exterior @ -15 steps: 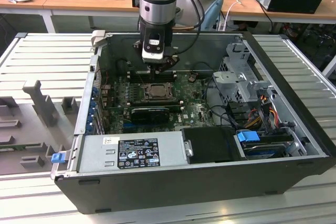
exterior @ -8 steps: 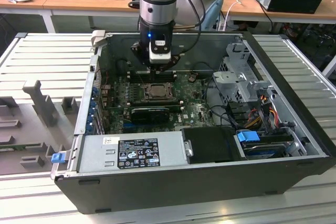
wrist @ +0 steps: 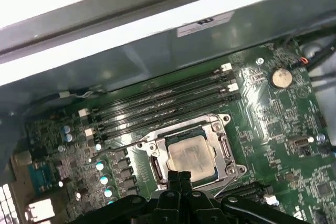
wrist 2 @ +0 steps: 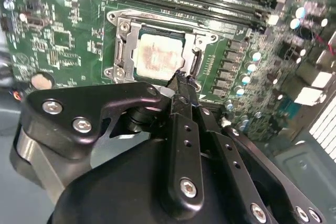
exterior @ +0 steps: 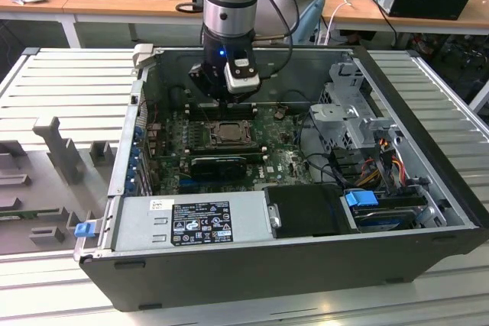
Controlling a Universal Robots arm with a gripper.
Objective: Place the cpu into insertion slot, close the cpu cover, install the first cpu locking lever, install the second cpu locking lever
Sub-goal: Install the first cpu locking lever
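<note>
The cpu (wrist: pixel 190 153) lies flat in the insertion slot (wrist: pixel 159 164), silver top up, with the cpu cover (wrist 2: pixel 122 45) down around it so that the chip shows through the cut-out centre. The pincer (wrist: pixel 180 176) hangs just beside the chip, its two black fingers pressed together with nothing between them; in both wrist views their tips overlap one edge of the cover frame, though I cannot tell whether they touch the metal. The first wrist view takes in the row of long black memory slots (wrist: pixel 157 106) beyond the socket and a round coin cell (wrist: pixel 281 77) off to one side. The exterior view gives the wider setting: the green motherboard (exterior: pixel 286 154) lies inside an open computer case (exterior: pixel 306 265) on a ribbed grey surface (exterior: pixel 69 85), with the arm reaching down over the socket and a power supply box (exterior: pixel 191 219) along the case's near wall.
</note>
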